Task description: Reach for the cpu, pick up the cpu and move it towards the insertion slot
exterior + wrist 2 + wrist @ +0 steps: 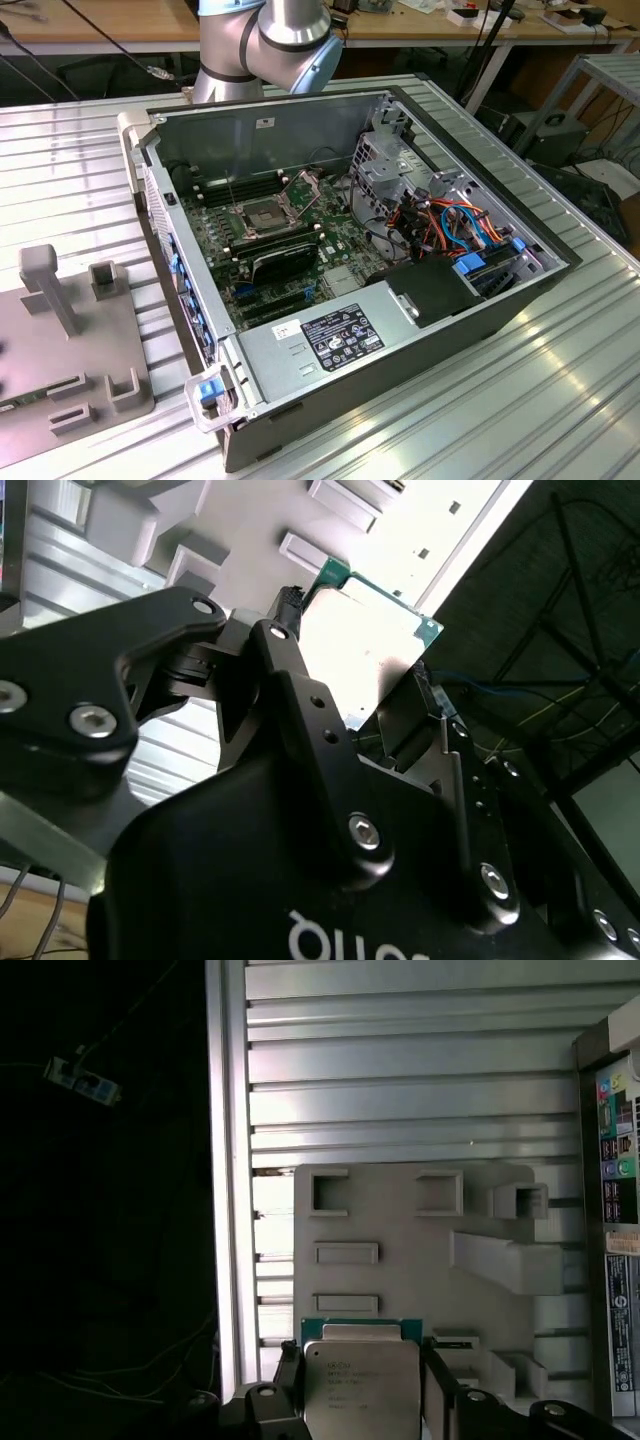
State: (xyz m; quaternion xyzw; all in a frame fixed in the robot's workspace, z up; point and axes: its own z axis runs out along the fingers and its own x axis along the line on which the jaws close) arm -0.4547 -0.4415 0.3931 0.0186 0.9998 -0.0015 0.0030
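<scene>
In the first wrist view, the claw (362, 1410) is sitting at the lower centre of the frame, its dark fingers (290, 1385) pressing against both side edges of the cpu (360, 1385), so the claw is clamped on the cpu. The cpu is showing its pale metal face toward the camera, with a thin green edge visible along its upper side.

In the second wrist view, the claw (375, 685) is occupying the lower and centre part of the frame, and the cpu (365, 630) is projecting from between the black linkages toward the upper centre, brightly lit, with a green corner at its upper right.

Behind the cpu in the first wrist view, a grey fixture tray (400, 1230) with square and slotted recesses is lying on the ribbed metal counter (400, 1070). The cpu is not touching the tray.

In the exterior view, the same grey fixture tray (70, 350) is lying at the lower left of the frame on the counter (560, 380). The open computer case (350, 280) is occupying the centre. Inside it, on the green motherboard (335, 245), the insertion slot (258, 213) is sitting slightly left of centre with its metal bracket (303, 183) hinged upward. The slot is standing well apart from the tray. The arm's grey base joints (270, 40) are rising at the upper centre, behind the case.
</scene>
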